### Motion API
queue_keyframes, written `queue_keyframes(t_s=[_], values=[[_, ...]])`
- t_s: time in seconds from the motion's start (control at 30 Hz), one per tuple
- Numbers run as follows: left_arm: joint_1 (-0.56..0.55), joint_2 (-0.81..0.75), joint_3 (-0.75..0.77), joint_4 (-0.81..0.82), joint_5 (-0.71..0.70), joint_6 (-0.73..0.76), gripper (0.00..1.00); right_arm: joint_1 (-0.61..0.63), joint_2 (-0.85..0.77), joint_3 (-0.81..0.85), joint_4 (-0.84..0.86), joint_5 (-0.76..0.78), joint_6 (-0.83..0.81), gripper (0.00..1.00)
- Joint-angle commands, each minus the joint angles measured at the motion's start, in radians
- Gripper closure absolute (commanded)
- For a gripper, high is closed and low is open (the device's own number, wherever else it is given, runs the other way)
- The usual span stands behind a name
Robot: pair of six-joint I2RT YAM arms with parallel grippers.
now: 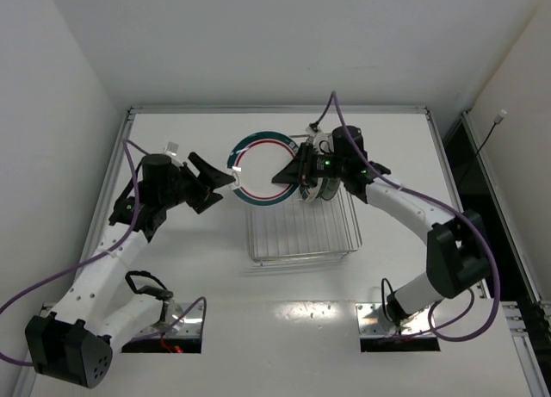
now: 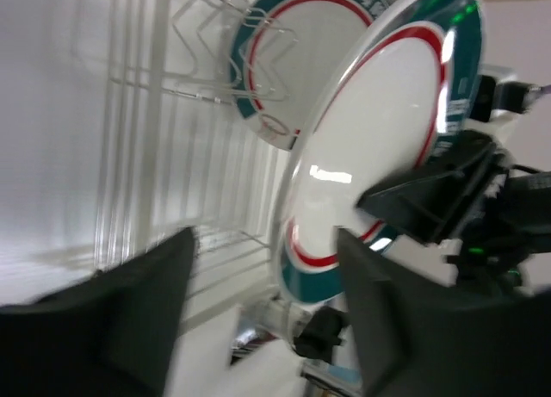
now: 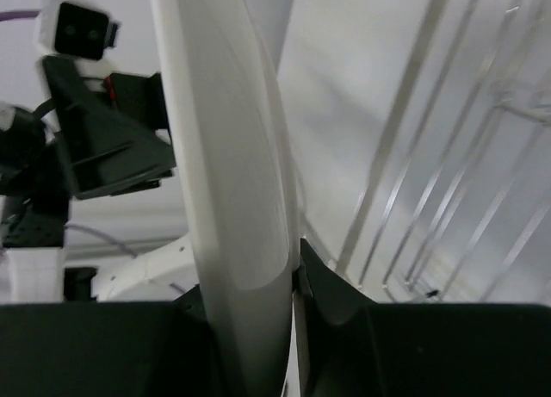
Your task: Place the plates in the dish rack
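Observation:
A white plate with a dark green rim (image 1: 263,169) is held in the air above the far left end of the dish rack (image 1: 301,235). My right gripper (image 1: 290,171) is shut on the plate's right rim; in the right wrist view the plate (image 3: 232,199) shows edge-on, pinched between the fingers of that gripper (image 3: 251,328). My left gripper (image 1: 225,178) is at the plate's left rim, open, its blurred fingers (image 2: 129,319) spread apart from the plate (image 2: 370,156). A second green-rimmed plate (image 2: 297,78) stands among the rack's prongs behind it.
The rack's wire prongs (image 2: 155,78) and side wires (image 3: 430,156) stand below the held plate. More plates sit under the right wrist (image 1: 325,190). The walls of the white enclosure border the table (image 1: 172,268) on three sides.

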Motion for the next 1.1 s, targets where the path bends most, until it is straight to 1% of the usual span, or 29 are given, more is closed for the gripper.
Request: queue_keyframes(t_s=[0.0, 0.03, 0.07, 0.1, 0.13, 0.17, 0.2, 0.23, 0.27, 0.3, 0.33, 0.4, 0.5, 0.57, 0.67, 0.93, 1.07], values=[[-0.006, 0.044, 0.122, -0.120, -0.080, 0.102, 0.29, -0.069, -0.121, 0.137, -0.140, 0.091, -0.138, 1.00], [-0.006, 0.056, 0.145, -0.160, -0.108, 0.126, 0.25, -0.081, -0.139, 0.165, -0.274, 0.173, -0.176, 1.00], [-0.006, 0.068, 0.194, -0.200, -0.137, 0.148, 0.22, -0.090, -0.155, 0.197, -0.356, 0.231, -0.265, 1.00], [0.003, 0.082, 0.219, -0.281, -0.170, 0.183, 0.19, -0.101, -0.167, 0.278, -0.443, 0.302, -0.311, 1.00], [0.003, 0.093, 0.242, -0.317, -0.235, 0.199, 0.18, -0.101, -0.178, 0.318, -0.524, 0.459, -0.354, 1.00], [0.003, 0.116, 0.264, -0.349, -0.263, 0.212, 0.18, -0.101, -0.187, 0.354, -0.650, 0.540, -0.390, 1.00], [0.003, 0.116, 0.297, -0.375, -0.287, 0.222, 0.18, -0.101, -0.187, 0.422, -0.710, 0.615, -0.451, 1.00], [0.014, 0.127, 0.307, -0.409, -0.307, 0.232, 0.18, -0.090, -0.175, 0.454, -0.759, 0.746, -0.479, 1.00], [0.014, 0.127, 0.316, -0.409, -0.319, 0.232, 0.18, -0.081, -0.149, 0.505, -0.837, 0.805, -0.524, 1.00], [0.025, 0.127, 0.316, -0.420, -0.320, 0.243, 0.18, -0.067, -0.135, 0.524, -0.867, 0.900, -0.540, 1.00], [0.035, 0.127, 0.316, -0.420, -0.320, 0.243, 0.18, -0.067, -0.124, 0.535, -0.898, 0.939, -0.554, 1.00], [0.045, 0.127, 0.316, -0.420, -0.320, 0.243, 0.18, -0.037, -0.100, 0.535, -0.907, 1.054, -0.576, 1.00], [0.045, 0.127, 0.307, -0.420, -0.320, 0.243, 0.18, -0.006, -0.060, 0.535, -0.907, 1.158, -0.597, 1.00], [0.045, 0.136, 0.307, -0.429, -0.320, 0.243, 0.18, 0.014, -0.040, 0.535, -0.907, 1.191, -0.597, 1.00], [0.054, 0.136, 0.307, -0.429, -0.320, 0.243, 0.18, 0.065, 0.014, 0.564, -0.907, 1.287, -0.606, 1.00], [0.063, 0.145, 0.307, -0.449, -0.320, 0.262, 0.18, 0.157, 0.149, 0.644, -0.939, 1.450, -0.625, 1.00], [0.063, 0.154, 0.316, -0.458, -0.310, 0.262, 0.18, 0.177, 0.207, 0.653, -0.952, 1.475, -0.625, 1.00]])
